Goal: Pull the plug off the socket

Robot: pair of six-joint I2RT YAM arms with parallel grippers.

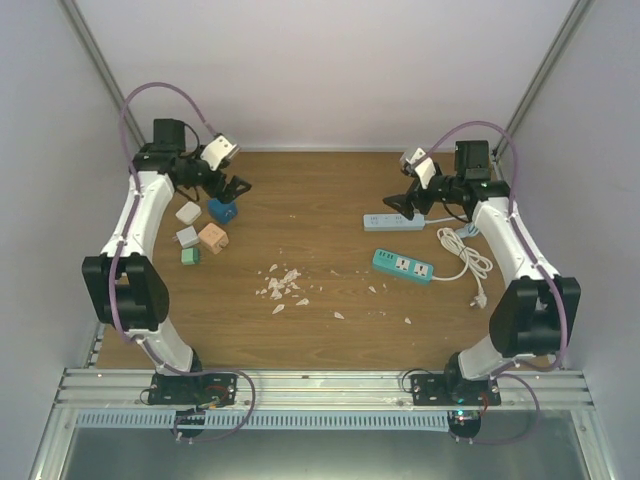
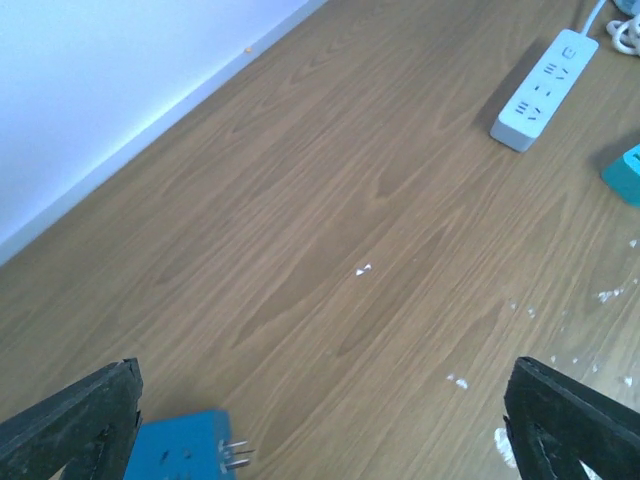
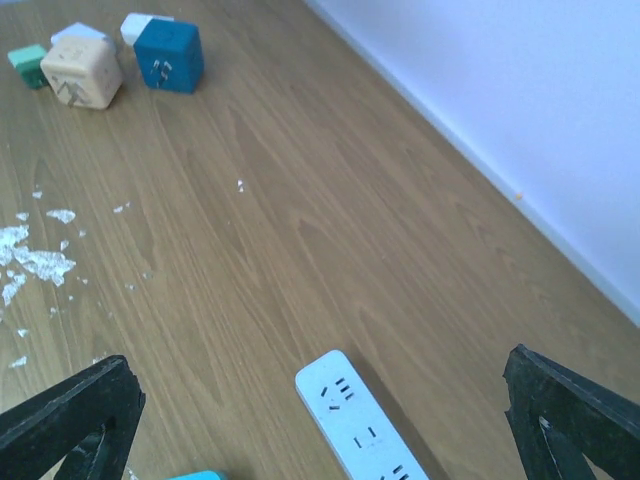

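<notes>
**Plug lies free, both grippers wide**

The blue plug [image 2: 180, 447] lies on the counter [image 1: 320, 190] at the far left. Its metal prongs are bare and point towards open wood, so it appears to be out of any socket already. The white strip [image 1: 393, 222] sits well apart at the far right, and the sockets that show on it are empty. The teal strip [image 1: 403, 265] lies just nearer.

The left gripper [image 2: 320, 410] hangs open over the plug, which is just beside one finger and is not clamped. The right gripper [image 3: 320, 410] is open too, above the end of the white strip and holding nothing.

What remains, as I judge it, is a clean retreat. The left arm should rise straight up with its jaws wide so the finger does not drag the plug or knock the other cubes [image 1: 200, 238] nearby. The right arm should lift clear without shifting the strip or snagging the coiled cable [image 1: 465, 250]. The white scraps [image 1: 280, 285] in the middle are best left alone.

No brand or readable writing shows; the strips carry only socket slots.
</notes>
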